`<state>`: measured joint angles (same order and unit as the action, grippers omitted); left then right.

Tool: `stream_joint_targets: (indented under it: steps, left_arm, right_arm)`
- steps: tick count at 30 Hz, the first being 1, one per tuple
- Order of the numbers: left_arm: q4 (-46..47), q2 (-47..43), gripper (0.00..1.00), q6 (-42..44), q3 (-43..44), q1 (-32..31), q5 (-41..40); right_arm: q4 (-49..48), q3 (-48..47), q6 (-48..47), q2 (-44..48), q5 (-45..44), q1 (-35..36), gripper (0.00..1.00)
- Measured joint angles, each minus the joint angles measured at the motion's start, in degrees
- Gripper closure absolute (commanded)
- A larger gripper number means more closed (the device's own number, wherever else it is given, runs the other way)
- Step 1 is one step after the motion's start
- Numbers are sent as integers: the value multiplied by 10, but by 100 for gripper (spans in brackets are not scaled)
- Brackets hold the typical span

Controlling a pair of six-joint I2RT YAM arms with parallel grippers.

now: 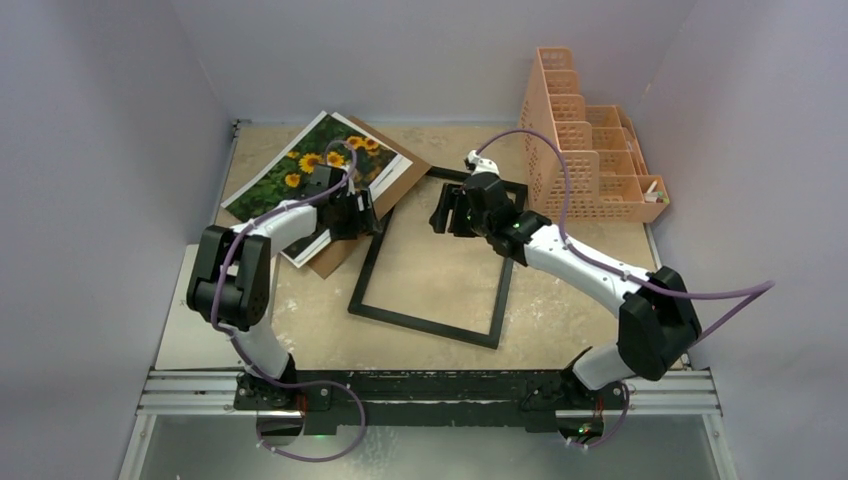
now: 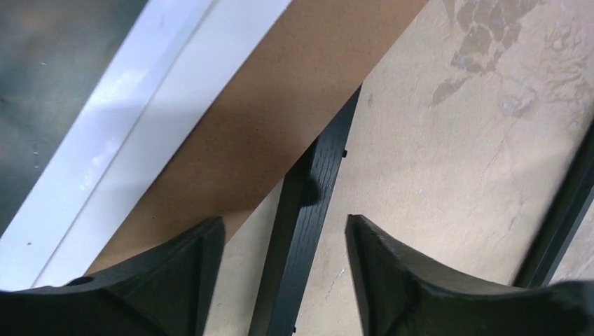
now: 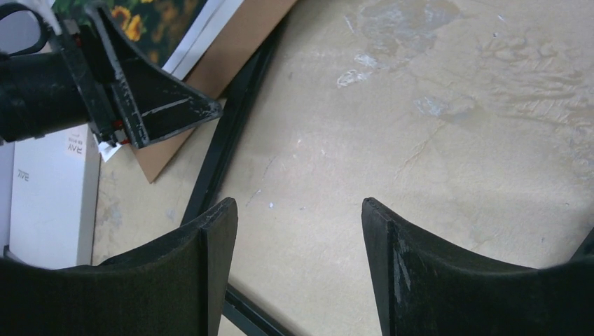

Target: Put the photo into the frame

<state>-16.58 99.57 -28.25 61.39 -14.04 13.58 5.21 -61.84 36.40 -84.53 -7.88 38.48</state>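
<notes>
1. Photo [image 1: 300,165]: near far-left corner of counter [image 1: 580,280]; flat on brown board [image 1: 408,168]; outside frame
2. Frame [image 1: 425,327]: flat at centre of counter; left bar passing under board edge
3. Left gripper [image 2: 284,273]: jaws released; left frame bar between fingers; nothing grasped
4. Right gripper [image 3: 300,266]: jaws released, empty; above bare counter inside frame, toward its far edge

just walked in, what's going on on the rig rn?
Nothing is gripped yet. The left gripper is open, its fingers straddling the left bar of the black frame, right beside the brown backing board. The sunflower photo lies on that board, outside the frame. The right gripper is open above the frame's far end.
</notes>
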Motion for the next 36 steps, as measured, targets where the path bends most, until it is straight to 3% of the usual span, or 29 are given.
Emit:
stream_joint_targets:
  steps: [8, 18, 21, 26, 32, 36]
  left_arm:
    - [10, 1, 48, 4, -31, -25, 62]
    - [36, -11, 49, -8, -80, -53, 110]
    - [36, -23, 44, -14, -93, -68, 110]
    - [-19, -54, 33, -11, -80, -75, 64]
    - [-99, -133, 17, -13, -23, -73, -67]
    - [-141, -195, 16, -44, -18, -37, -144]
  right_arm:
    - [1, 0, 6, -29, 19, -43, 36]
    - [2, -13, -4, -72, 36, -47, 36]
    - [1, -30, -10, -90, 42, -47, 36]
    - [-1, -64, -13, -125, 69, -47, 36]
    - [-21, -90, 6, -152, 113, -48, 37]
    - [-32, -92, 23, -160, 137, -48, 37]
